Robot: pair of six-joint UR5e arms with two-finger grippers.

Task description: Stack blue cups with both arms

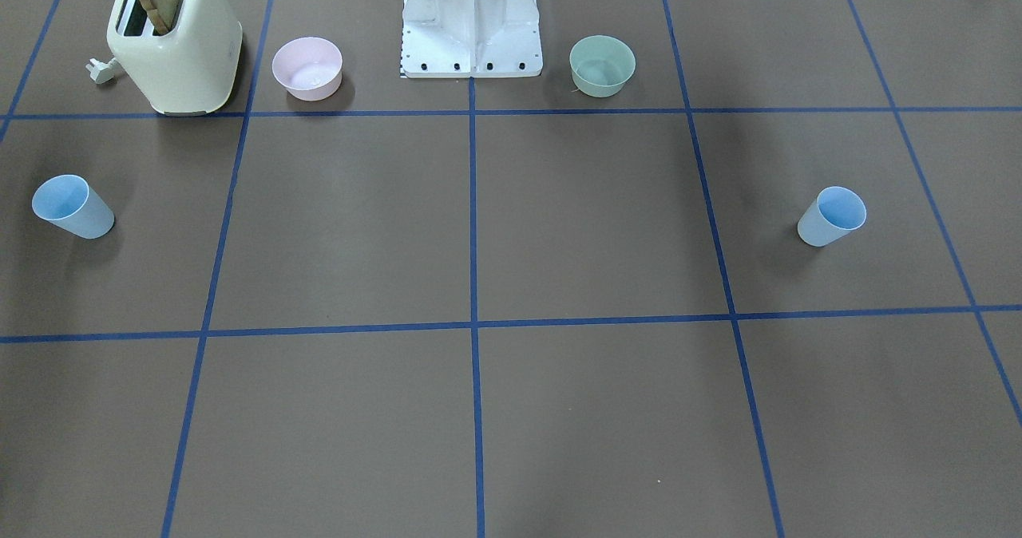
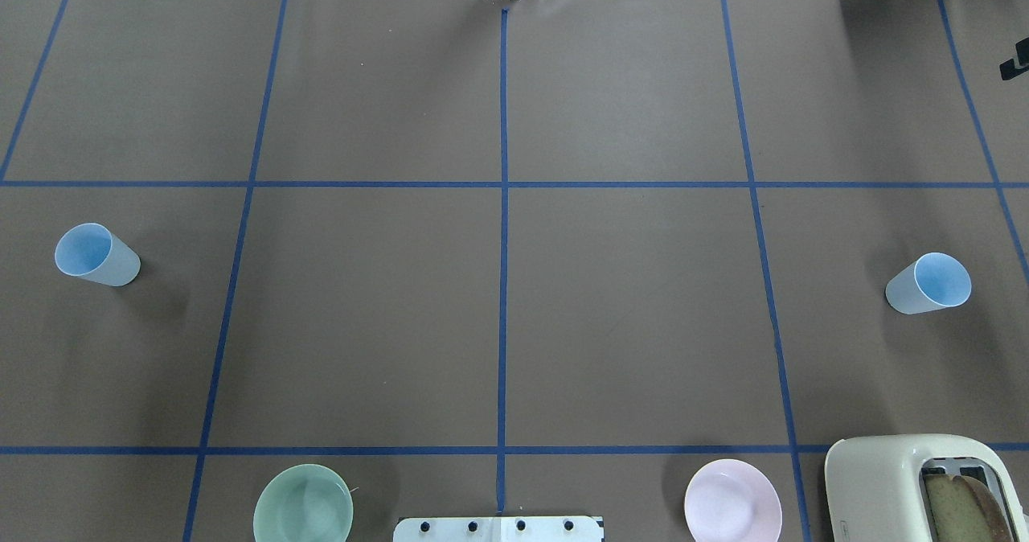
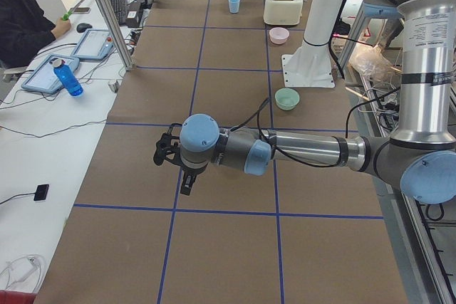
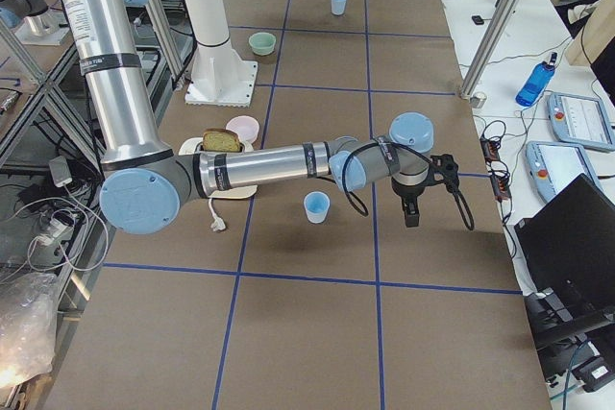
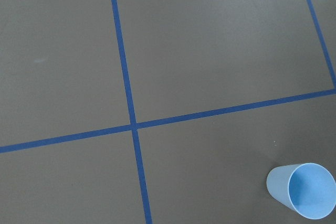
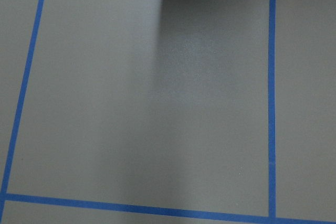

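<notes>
matt brown paper over the table, smooth, rippled at the edge farthest from the pedestal. white painted metal for the pedestal, slight gloss. blue tape with a faint sheen. smooth satin plastic for the blue cups either side of the pedestal, likewise pink bowl and green bowl beside it. glossy cream toaster shell. brushed metal tubes, shiny light-blue caps on left arm and right arm.

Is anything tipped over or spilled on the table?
No. Both blue cups stand upright and far apart, the pink bowl and green bowl sit open side up, and nothing is spilled. Only the plug of the toaster lies loose beside it.
</notes>
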